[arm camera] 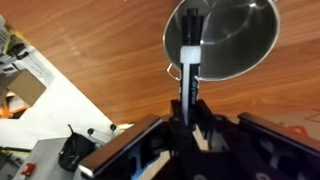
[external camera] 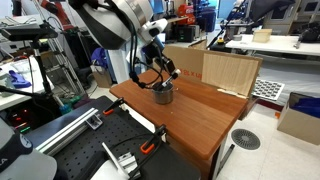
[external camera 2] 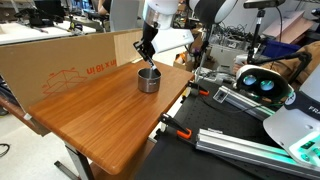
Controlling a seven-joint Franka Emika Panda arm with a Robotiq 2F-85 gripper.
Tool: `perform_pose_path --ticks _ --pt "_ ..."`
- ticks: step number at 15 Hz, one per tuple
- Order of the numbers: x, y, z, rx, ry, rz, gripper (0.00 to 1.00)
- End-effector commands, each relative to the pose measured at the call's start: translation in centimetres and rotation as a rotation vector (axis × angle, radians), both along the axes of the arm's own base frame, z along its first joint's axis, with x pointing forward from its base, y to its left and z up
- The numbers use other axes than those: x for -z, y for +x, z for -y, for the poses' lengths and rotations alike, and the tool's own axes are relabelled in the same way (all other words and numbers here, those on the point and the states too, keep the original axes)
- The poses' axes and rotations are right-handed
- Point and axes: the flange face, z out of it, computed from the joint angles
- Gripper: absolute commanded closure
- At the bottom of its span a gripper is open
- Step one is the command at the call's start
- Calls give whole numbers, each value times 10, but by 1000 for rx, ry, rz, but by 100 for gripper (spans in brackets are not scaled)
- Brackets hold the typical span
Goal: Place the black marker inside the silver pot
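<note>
The silver pot (external camera: 162,95) stands on the wooden table (external camera: 200,120), seen in both exterior views (external camera 2: 149,80). In the wrist view the pot (arm camera: 235,45) fills the top right with its dark shiny inside showing. My gripper (arm camera: 188,118) is shut on the black marker (arm camera: 188,70), which has a white band and points toward the pot, its far end over the pot's rim. In an exterior view the gripper (external camera: 160,76) hangs just above the pot; in an exterior view the gripper (external camera 2: 147,57) is right over it too.
A large cardboard sheet (external camera 2: 60,60) stands along the table's far side. A cardboard box (external camera: 232,72) stands at the table's end. Clamps and metal rails (external camera 2: 230,100) lie beside the table. A white device (arm camera: 40,80) sits past the table edge.
</note>
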Motion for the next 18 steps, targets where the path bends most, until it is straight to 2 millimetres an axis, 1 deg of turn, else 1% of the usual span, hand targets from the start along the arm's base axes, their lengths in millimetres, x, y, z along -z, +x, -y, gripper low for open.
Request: perform_pose_path --ticks 1,4,5,6,7,9,13,14,15,18 --pt "15 1 1 13 -3 -2 95" --pt "25 2 1 31 -8 -9 95" --pt "29 2 1 34 -7 -17 79" --pt "31 3 1 40 -12 -19 54" --pt "33 4 1 47 -5 -24 54" --pt "35 4 2 50 -10 -26 43" --pt "32 5 3 55 -10 -19 14" --pt "31 6 3 54 -9 -17 5" --pt "30 6 3 54 -6 -16 1" --pt "20 10 0 53 6 2 0"
